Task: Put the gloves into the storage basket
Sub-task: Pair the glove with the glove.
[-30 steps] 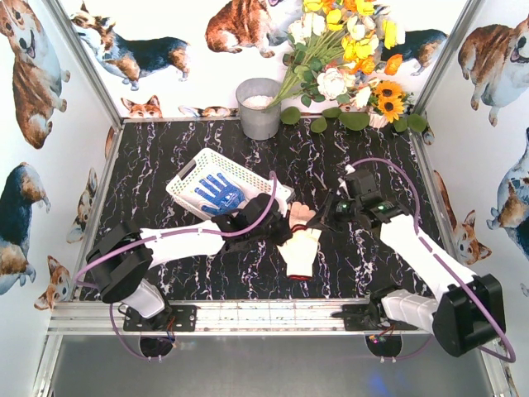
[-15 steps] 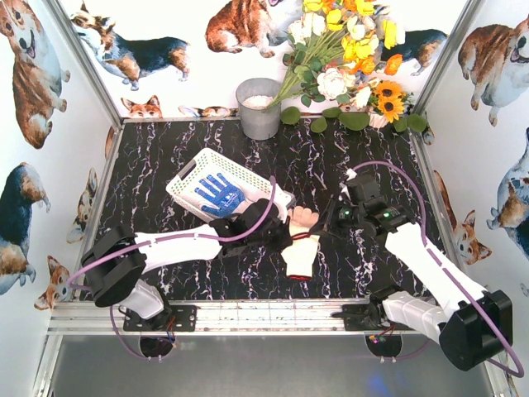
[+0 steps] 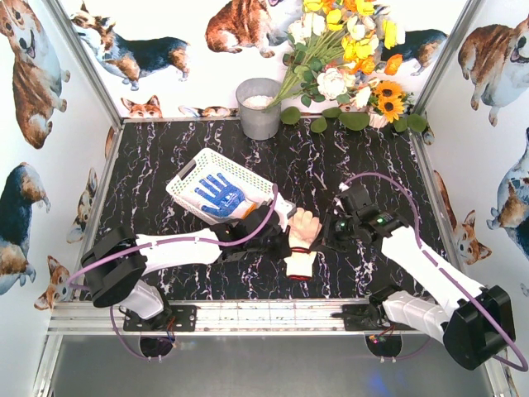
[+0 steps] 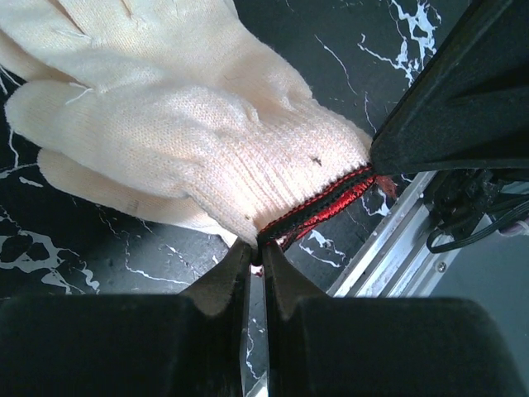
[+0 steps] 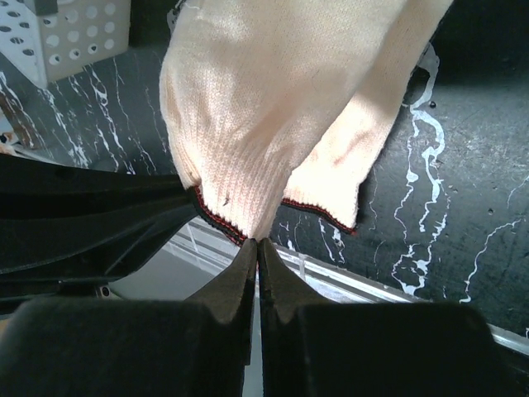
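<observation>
Both grippers pinch the black-and-red cuff of one cream glove [image 3: 304,227]. My left gripper [image 4: 256,248] is shut on the cuff edge, with the cream glove [image 4: 190,124] spreading away from it. My right gripper [image 5: 258,244] is shut on the same cuff from the other side, under the cream glove [image 5: 273,107]. A second cream glove [image 3: 299,265] lies flat under it; its red-edged cuff also shows in the right wrist view [image 5: 326,186]. The white storage basket [image 3: 188,175] stands at the back left and holds a blue-and-white glove [image 3: 219,193].
A grey metal bucket [image 3: 259,108] stands at the back wall beside a bunch of flowers [image 3: 347,58]. The metal rail of the table's near edge [image 3: 273,314] runs just in front of the gloves. A corner of the basket [image 5: 74,37] shows in the right wrist view.
Both grippers have closed in on the cream glove's cuff, both moving nearer. The glove has shifted slightly toward the near edge.
</observation>
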